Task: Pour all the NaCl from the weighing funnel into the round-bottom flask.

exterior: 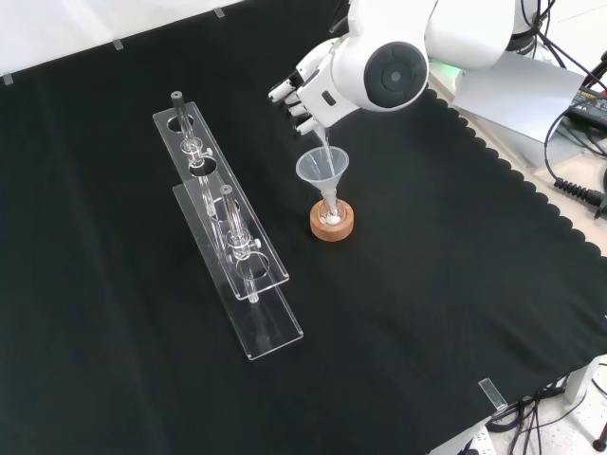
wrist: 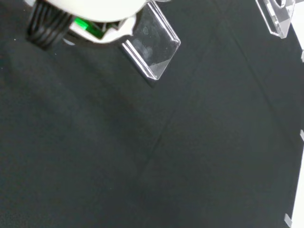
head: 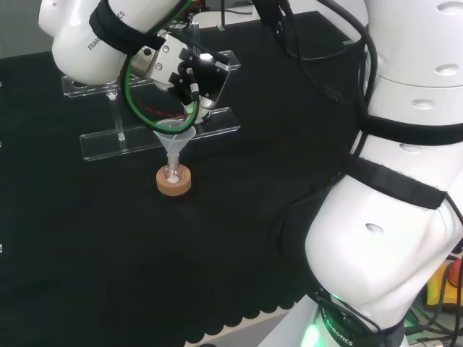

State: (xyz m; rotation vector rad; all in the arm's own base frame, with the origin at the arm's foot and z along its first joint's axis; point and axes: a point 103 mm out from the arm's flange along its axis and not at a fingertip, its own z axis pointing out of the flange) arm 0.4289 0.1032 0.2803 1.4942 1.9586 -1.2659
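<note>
- The hand [exterior: 305, 93] hangs above a clear funnel [exterior: 323, 168], fingers curled; a thin clear piece slants from it down into the funnel mouth, likely the weighing funnel [exterior: 325, 142], though the grip itself is hard to make out.
- The funnel stands upright in the neck of the round-bottom flask [exterior: 332, 216], which sits in a cork ring [exterior: 333, 227] on the black-clothed worktop [exterior: 436, 313].
- White grains show at the flask's bottom.
- In the front view, a clear rack [exterior: 228, 227] stands to the left, apart from the flask.
- The arm's white link [exterior: 379, 76] with its round grey cap partly covers the hand in that view.
</note>
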